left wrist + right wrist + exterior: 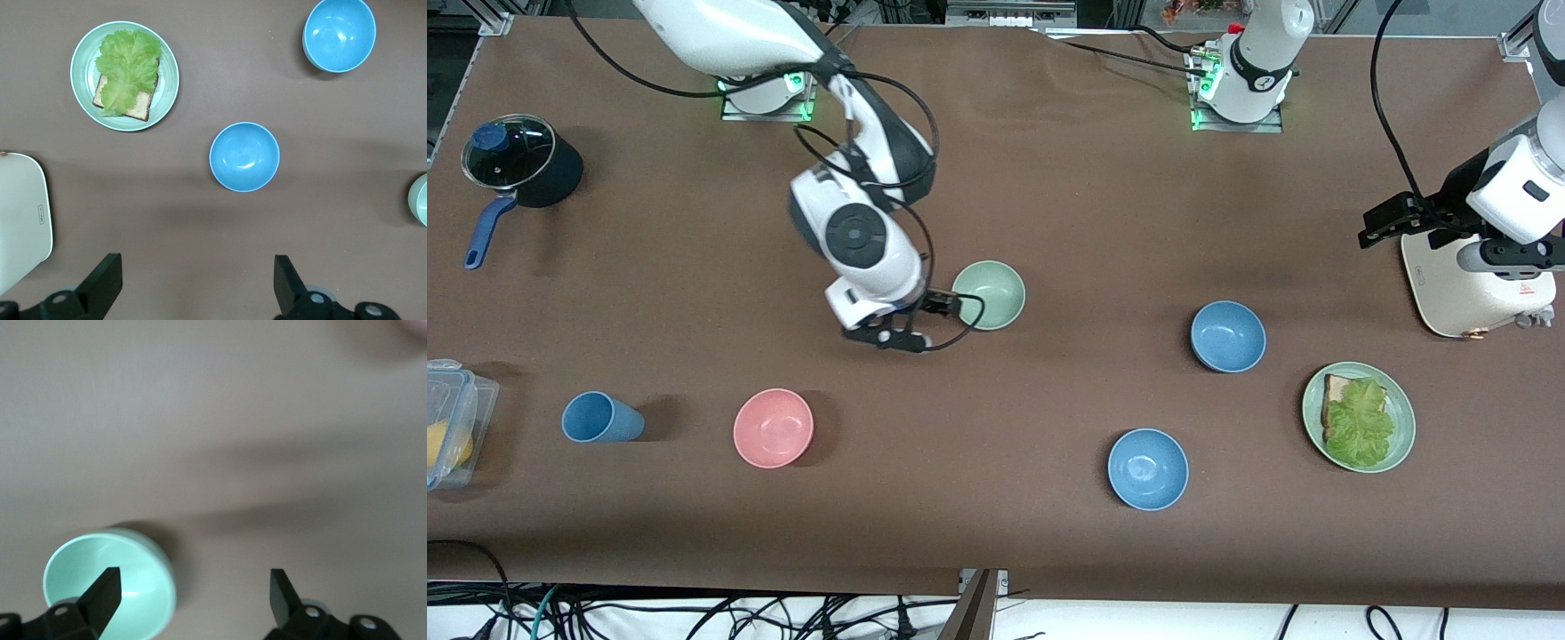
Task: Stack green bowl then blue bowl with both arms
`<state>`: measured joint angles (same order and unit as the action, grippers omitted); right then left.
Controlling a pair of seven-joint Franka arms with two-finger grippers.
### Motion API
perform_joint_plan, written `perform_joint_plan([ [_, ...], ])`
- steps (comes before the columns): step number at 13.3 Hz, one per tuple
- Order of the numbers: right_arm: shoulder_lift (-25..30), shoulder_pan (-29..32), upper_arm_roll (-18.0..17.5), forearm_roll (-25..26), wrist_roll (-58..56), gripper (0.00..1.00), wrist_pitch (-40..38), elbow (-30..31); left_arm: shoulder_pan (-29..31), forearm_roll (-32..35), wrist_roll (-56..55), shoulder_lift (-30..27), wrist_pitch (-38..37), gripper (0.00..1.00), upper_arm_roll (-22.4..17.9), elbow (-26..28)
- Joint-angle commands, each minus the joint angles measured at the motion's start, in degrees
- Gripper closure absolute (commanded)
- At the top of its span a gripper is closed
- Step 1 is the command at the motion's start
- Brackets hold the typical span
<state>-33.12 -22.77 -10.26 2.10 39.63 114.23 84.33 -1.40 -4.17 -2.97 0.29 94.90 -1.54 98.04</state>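
From the front, the green bowl sits mid-bench beside the right tool, light, rigid and slick-looking, best pinched at its rim; both wrist views show spread fingers, the left tool empty near the white appliance.

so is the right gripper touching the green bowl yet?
Cannot tell. In the right wrist view one finger overlaps the green bowl, with no visible gap or contact; the front view shows the right gripper overlapping its rim, its height unclear.

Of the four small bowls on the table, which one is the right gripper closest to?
The green bowl: the right gripper is open and overlaps its rim in the front view, while the pink and both blue bowls sit well away.
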Motion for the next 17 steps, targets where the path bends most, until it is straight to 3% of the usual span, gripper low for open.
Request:
perform_joint_plan([
  [1, 4.7, 3.4, 5.7, 0.4, -18.5, 0.01, -3.2, -1.2, 0.3, 1.4, -0.3, 0.2, -1.0, 0.0, 0.2, -1.1],
  [5, 9.6, 3.6, 18.6, -0.3, -35.1, 0.01, -9.4, -1.2, -0.6, 1.4, -0.1, 0.9, -0.9, 0.0, 0.8, -1.3],
  [8, 12.2, 3.7, 24.1, -0.6, -40.3, 0.01, -14.0, -1.2, -0.6, 1.4, 0.2, 1.2, -0.9, 0.0, 1.5, -1.2],
  [12, 17.8, 8.8, 24.5, -1.0, -40.5, 0.01, -21.2, -0.2, -0.5, 1.4, 0.1, 7.9, -0.1, 0.0, 1.7, -1.1],
  [14, 21.8, 10.6, 24.1, -0.9, -40.3, 0.01, -21.8, 2.7, -0.5, 1.4, 0.2, 11.0, 5.6, 0.0, 1.8, -0.1],
  [17, 25.6, 13.8, 19.7, -0.9, -41.0, 0.01, -21.8, 4.5, -0.7, 1.4, 0.5, 14.8, 11.2, 0.0, 2.2, 1.6],
])
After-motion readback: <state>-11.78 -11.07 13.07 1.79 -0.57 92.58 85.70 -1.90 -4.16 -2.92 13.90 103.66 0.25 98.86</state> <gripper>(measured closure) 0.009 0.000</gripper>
